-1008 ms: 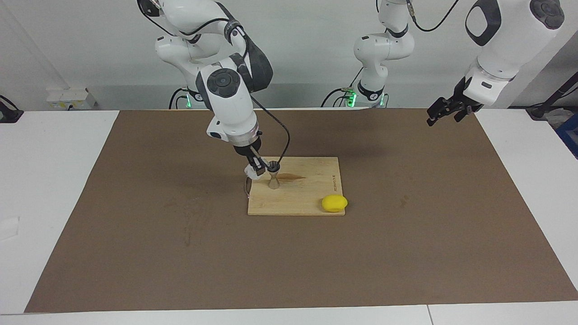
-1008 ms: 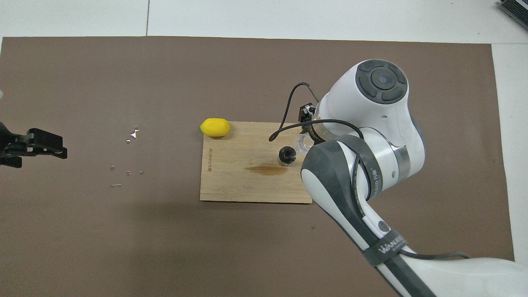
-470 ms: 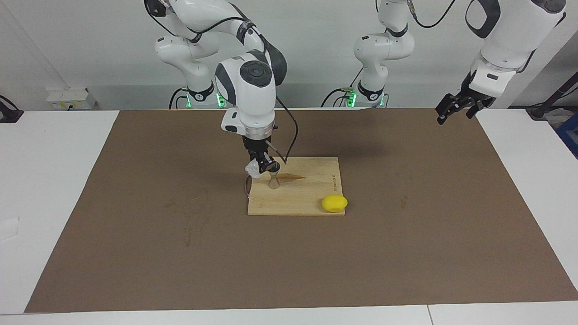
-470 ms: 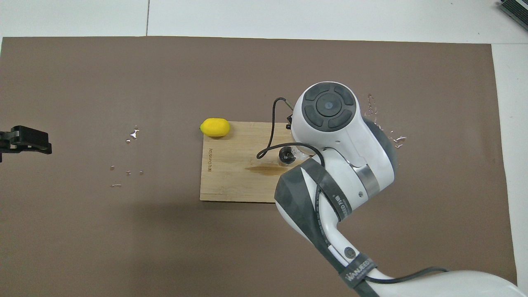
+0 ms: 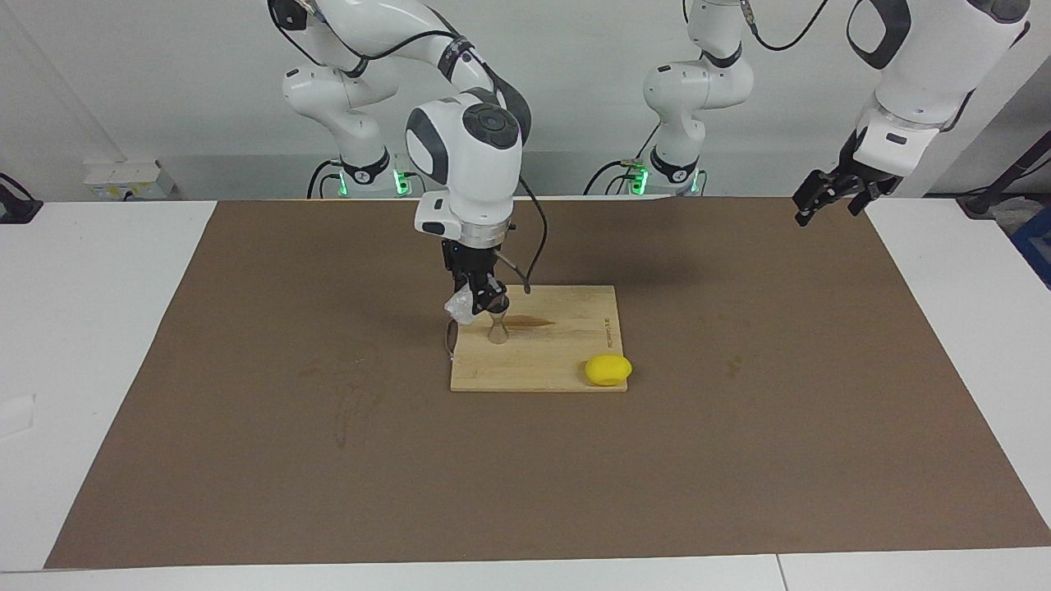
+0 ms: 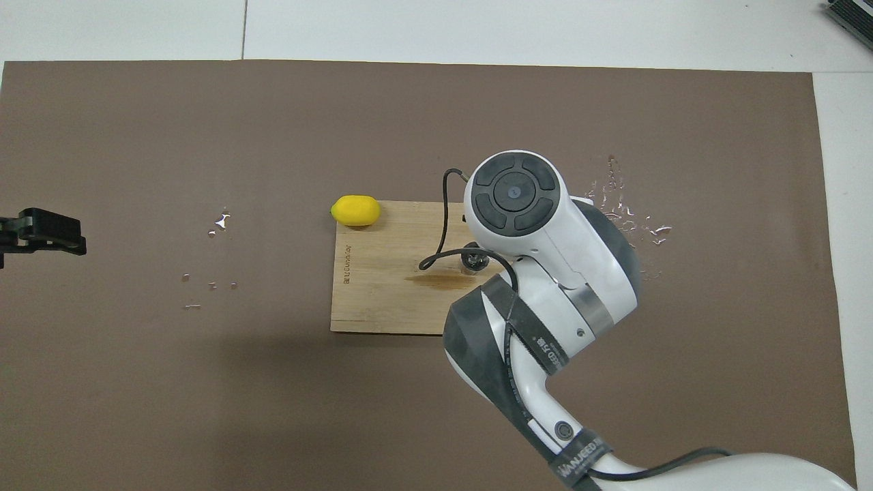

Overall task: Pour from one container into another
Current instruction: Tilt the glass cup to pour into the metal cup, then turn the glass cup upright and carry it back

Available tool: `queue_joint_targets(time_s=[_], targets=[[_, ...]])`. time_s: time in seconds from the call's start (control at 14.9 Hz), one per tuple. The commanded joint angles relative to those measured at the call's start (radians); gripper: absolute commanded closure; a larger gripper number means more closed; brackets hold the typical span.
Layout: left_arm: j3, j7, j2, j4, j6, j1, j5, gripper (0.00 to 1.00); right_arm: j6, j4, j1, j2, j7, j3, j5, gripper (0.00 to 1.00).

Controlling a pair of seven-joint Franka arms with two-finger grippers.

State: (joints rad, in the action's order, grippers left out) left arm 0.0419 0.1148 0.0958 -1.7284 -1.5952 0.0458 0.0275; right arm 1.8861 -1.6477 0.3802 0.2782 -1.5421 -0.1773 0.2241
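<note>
The small clear cup (image 5: 460, 307) is in my right gripper (image 5: 476, 299), which is shut on it and holds it tilted just above the board, close against the top rim of the metal jigger (image 5: 497, 327). The jigger stands upright on the wooden cutting board (image 5: 550, 353). In the overhead view my right arm covers the cup, and most of the jigger's top shows beside the wrist. My left gripper (image 5: 828, 199) waits open and empty, raised over the mat at the left arm's end of the table (image 6: 42, 232).
A yellow lemon (image 5: 608, 369) lies at the board's corner farthest from the robots, toward the left arm's end. A brown wet streak (image 6: 440, 278) marks the board. Water drops (image 6: 627, 213) lie on the brown mat beside the board; more drops (image 6: 218, 221) lie toward the left arm's end.
My right arm has swung its wrist more upright over the board, the cup staying by the jigger's rim. My left gripper drew back slightly toward its end of the table, then held still.
</note>
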Motion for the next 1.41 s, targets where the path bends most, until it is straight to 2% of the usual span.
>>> queue_joint_targets(time_s=[0.0, 0.34, 0.67, 0.81, 1.08, 1.34], targets=[[0.004, -0.010, 0.019, -0.014, 0.003, -0.009, 0.019, 0.00, -0.025, 0.026, 0.009, 0.012, -0.024, -0.002, 0.023, 1.00], [0.001, -0.010, 0.019, -0.014, 0.003, -0.001, 0.019, 0.00, -0.019, 0.026, -0.015, 0.016, -0.021, -0.002, -0.089, 1.00], [0.001, -0.010, 0.019, -0.014, 0.003, -0.003, 0.019, 0.00, -0.005, 0.022, -0.102, 0.022, -0.003, -0.002, -0.219, 1.00], [0.001, -0.010, 0.019, -0.014, 0.003, -0.003, 0.019, 0.00, -0.004, 0.013, -0.154, 0.024, 0.049, -0.001, -0.285, 1.00], [0.001, -0.010, 0.019, -0.014, 0.003, -0.003, 0.019, 0.00, 0.011, -0.044, -0.323, 0.021, 0.219, -0.001, -0.500, 1.00], [0.001, -0.010, 0.019, -0.014, 0.003, -0.003, 0.019, 0.00, 0.071, -0.139, -0.450, 0.018, 0.423, -0.001, -0.607, 1.00]])
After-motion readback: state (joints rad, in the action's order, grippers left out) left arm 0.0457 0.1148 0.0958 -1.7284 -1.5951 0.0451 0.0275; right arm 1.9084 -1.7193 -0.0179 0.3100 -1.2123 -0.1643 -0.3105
